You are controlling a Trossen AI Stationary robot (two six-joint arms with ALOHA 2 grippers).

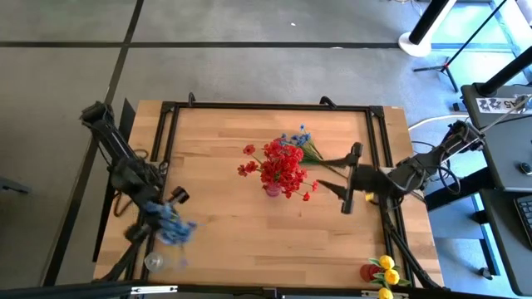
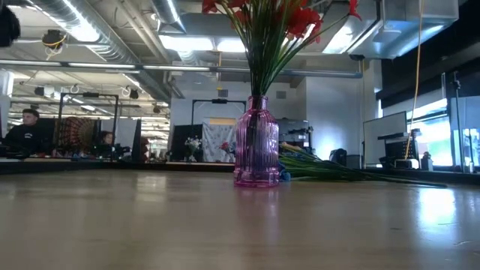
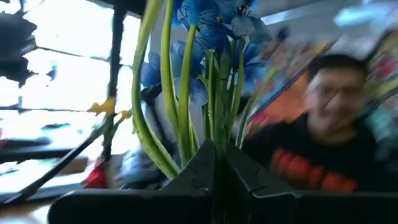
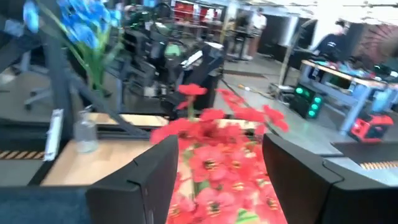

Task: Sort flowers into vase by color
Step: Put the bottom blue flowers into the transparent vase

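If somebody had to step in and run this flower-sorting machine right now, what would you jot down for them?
Left gripper: shut on a bunch of blue artificial flowers, near the table's front left corner by a small clear glass vase.
Right gripper: open, empty, pointing at the red artificial flowers.
Done: reds stand in the pink ribbed glass vase mid-table; yellow artificial flowers stand in a vase at the front right corner.
Left: seat the held blues; more blue sprigs lie behind the pink vase.
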